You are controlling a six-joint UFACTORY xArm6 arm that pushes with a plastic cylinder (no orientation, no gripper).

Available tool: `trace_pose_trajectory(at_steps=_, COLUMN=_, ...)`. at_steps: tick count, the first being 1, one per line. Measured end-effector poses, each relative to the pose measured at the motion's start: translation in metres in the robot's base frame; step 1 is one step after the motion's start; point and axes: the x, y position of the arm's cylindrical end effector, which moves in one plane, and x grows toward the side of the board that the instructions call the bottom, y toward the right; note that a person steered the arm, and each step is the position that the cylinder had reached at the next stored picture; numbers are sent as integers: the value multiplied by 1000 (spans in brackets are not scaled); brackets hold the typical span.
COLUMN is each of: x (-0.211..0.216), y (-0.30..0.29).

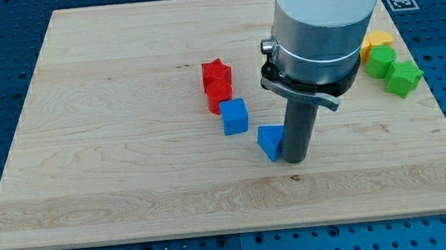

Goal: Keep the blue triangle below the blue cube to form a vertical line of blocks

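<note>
The blue cube [235, 116] sits near the middle of the wooden board [112, 151], just below two red blocks. The blue triangle [270, 141] lies to the cube's lower right, partly hidden by my rod. My tip [294, 159] rests on the board touching the triangle's right side. The triangle is lower than the cube and offset to its right.
A red star [217, 71] and a second red block [218, 95] stand in a column above the blue cube. At the board's right edge sit a yellow block [375, 40] and two green blocks [379, 61] [403, 78]. A small dark knot [295, 177] marks the wood below my tip.
</note>
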Motion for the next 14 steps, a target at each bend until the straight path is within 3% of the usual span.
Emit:
trace_pose_trajectory(at_steps=12, x=-14, y=-30)
trace_pose_trajectory(at_steps=14, x=-39, y=-18)
